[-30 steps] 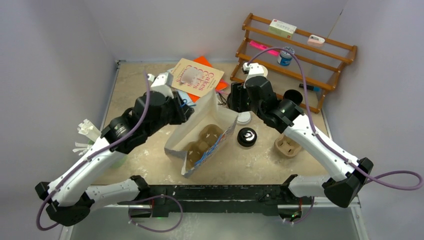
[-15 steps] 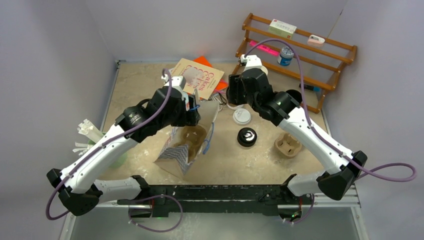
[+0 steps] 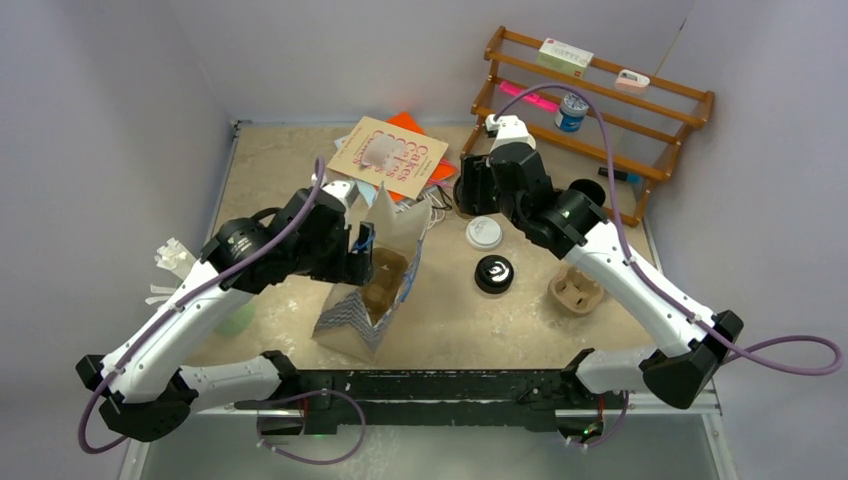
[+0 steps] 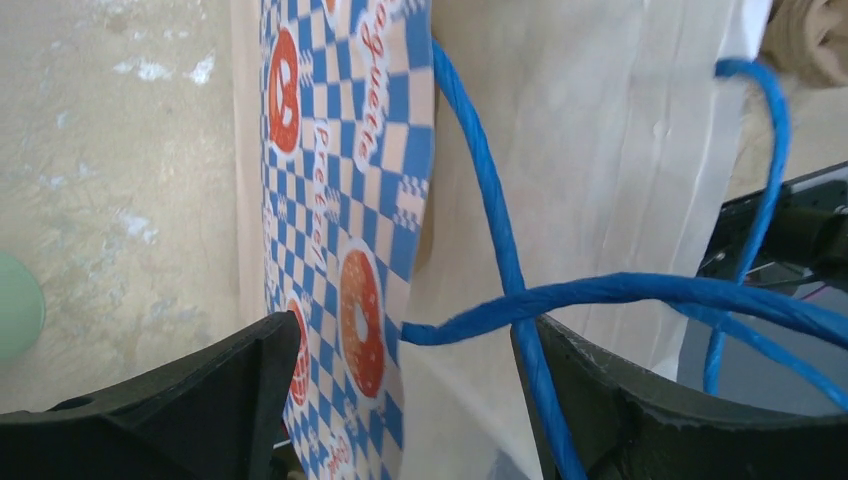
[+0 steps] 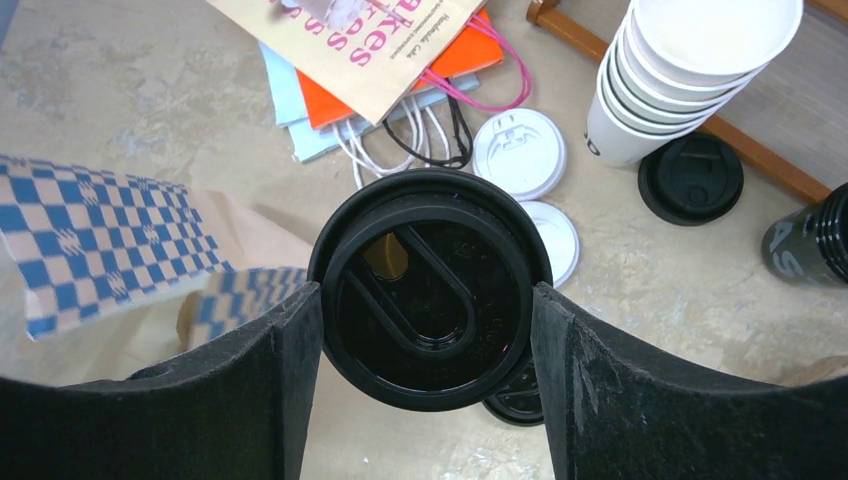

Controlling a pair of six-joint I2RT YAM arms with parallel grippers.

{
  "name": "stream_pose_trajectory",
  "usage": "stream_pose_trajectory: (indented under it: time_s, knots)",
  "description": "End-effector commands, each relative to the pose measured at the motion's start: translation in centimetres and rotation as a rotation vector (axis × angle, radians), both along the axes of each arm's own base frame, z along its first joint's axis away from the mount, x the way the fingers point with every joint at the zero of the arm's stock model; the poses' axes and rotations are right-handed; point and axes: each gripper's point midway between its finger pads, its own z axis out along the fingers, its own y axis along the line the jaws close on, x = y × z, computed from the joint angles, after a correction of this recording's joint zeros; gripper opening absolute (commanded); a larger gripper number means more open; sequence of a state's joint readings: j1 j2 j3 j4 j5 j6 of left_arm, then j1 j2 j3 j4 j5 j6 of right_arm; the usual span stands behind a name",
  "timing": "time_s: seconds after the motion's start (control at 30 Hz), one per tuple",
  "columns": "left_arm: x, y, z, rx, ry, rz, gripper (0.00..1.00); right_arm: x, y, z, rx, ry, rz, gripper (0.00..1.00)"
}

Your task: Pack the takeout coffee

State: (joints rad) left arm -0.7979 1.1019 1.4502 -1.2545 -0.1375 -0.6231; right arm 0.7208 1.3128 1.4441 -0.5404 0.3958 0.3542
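Since the earlier frame, the blue-and-white checkered paper bag [image 3: 350, 318] has gone from sprawling wide open to standing upright and narrow on the tabletop [image 3: 270, 165]. My left gripper [image 4: 410, 350] has let go of it. Its fingers now stand wide apart, open, with the bag's edge and a blue rope handle [image 4: 500, 250] loose between them. A brown cardboard cup carrier [image 3: 383, 282] sits inside the bag's mouth.

My right gripper [image 5: 426, 292] has barely shifted. It is closed on the small black cup with a round black plastic lid [image 5: 430, 335], the lid's rim pressed against both fingers. It holds this cup above the tabletop, just right of the bag and behind the other cups.

On the tabletop nearby, a loose round white lid [image 3: 484, 232] lies just below that gripper. Another black-lidded cup [image 3: 494, 273] is right in front of it. From above I cannot tell how tall that cup is. A second brown carrier [image 3: 575, 290] lies to their right. A leaning stack of lidless white cups [image 5: 690, 80] rests by the wooden rack [image 3: 640, 85].
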Motion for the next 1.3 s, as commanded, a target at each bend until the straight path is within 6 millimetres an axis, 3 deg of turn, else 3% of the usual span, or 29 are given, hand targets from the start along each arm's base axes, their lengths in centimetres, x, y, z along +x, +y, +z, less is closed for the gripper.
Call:
stream_pose_trajectory:
  time_s: [0.0, 0.13, 0.3, 0.37, 0.53, 0.6, 0.7, 0.87, 0.97, 1.03, 1.17, 1.27]
  knots:
    - [-2.4, 2.4, -2.8, 0.106, 0.107, -0.017, 0.82, -0.7, 0.5, 0.9, 0.053, -0.014, 0.034, 0.43]
    - [-3.6, 3.1, -3.0, 0.148, 0.156, -0.055, 0.78, -0.9, 0.9, 1.0, 0.074, -0.016, 0.058, 0.44]
    - [-4.7, 2.2, -2.6, 0.101, 0.183, -0.138, 0.78, -1.1, 1.1, 1.0, 0.080, -0.011, 0.072, 0.43]
    - [-4.0, 2.4, -2.2, 0.109, 0.150, -0.118, 0.78, -1.2, 1.2, 1.1, 0.088, -0.012, 0.079, 0.43]
    - [-0.9, 1.4, 2.1, 0.011, -0.030, -0.018, 0.84, -1.1, 1.6, 2.0, 0.117, -0.038, 0.092, 0.43]
    - [0.3, 1.0, 3.2, -0.033, -0.094, 0.016, 0.76, -1.7, 2.4, 2.5, 0.149, -0.037, 0.143, 0.43]
    - [1.5, 1.1, 3.4, -0.047, -0.144, 0.076, 0.64, -2.8, 3.8, 3.8, 0.204, -0.025, 0.228, 0.44]
    - [2.6, 1.3, 2.1, -0.018, -0.157, 0.122, 0.65, -3.5, 4.4, 4.5, 0.200, 0.031, 0.267, 0.45]
    - [3.0, 1.2, 0.8, 0.016, -0.147, 0.127, 0.61, -3.2, 3.2, 3.1, 0.145, 0.059, 0.206, 0.45]
    - [3.7, 1.7, 0.2, 0.048, -0.163, 0.158, 0.46, -3.2, 2.5, 1.2, 0.107, 0.089, 0.174, 0.46]
    - [5.7, 2.1, 0.7, 0.015, -0.235, 0.228, 0.04, -3.8, 2.3, -3.8, 0.100, 0.159, 0.151, 0.45]
    - [8.2, 2.5, 1.8, -0.077, -0.289, 0.270, 0.00, -4.3, 2.5, -7.7, 0.096, 0.227, 0.149, 0.43]
